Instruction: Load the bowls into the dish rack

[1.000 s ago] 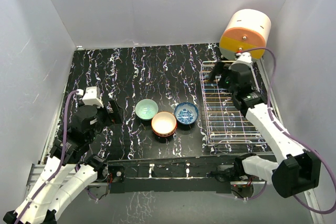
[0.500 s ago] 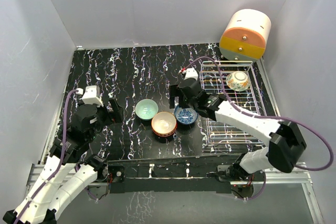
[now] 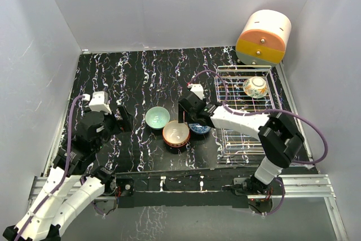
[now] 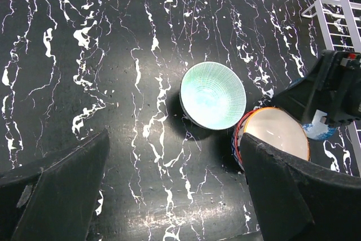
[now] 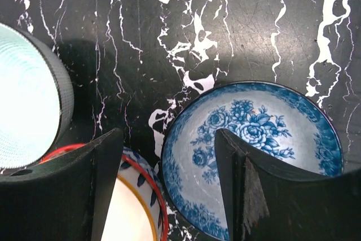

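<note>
Right claw (image 5: 167, 139), jaws spread, straddles the rim of the blue-and-white bowl (image 5: 259, 122) below it, 1 of 3 outside the dish rack (image 3: 240, 142); dropping straight before pinching should prevent slipping.

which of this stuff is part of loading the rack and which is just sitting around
Job:
mint green ceramic bowl
red-orange bowl with white inside
blue-and-white patterned bowl
cream flowered bowl
silver wire dish rack

Lying about:
cream-and-orange rounded drawer box
</note>
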### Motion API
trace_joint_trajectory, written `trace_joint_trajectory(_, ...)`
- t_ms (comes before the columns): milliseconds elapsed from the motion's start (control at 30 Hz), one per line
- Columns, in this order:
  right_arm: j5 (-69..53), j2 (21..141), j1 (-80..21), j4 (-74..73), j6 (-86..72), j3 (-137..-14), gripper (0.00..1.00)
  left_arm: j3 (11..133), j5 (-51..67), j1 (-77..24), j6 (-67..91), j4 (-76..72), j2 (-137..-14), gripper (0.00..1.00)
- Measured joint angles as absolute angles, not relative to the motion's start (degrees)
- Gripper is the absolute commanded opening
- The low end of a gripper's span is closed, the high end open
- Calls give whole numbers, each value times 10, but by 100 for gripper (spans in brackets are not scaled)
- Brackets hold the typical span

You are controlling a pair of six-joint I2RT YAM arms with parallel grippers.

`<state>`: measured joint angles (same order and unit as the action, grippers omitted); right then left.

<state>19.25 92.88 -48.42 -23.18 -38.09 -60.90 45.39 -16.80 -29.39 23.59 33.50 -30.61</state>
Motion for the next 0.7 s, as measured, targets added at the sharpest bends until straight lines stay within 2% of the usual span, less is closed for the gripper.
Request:
trace_joint_trajectory(400, 222, 1006, -482, -239, -439, -653, 63, 452, -167, -294, 230, 335, -288, 97)
trace_joint_trajectory(467, 227, 1022, -482, -239, -440, -659, 50, 451, -167, -294, 230, 335, -282, 97)
trace_joint_trajectory(700, 241, 1036, -472, -243, -439, -660, 32, 451, -167, -294, 230, 336, -273, 97)
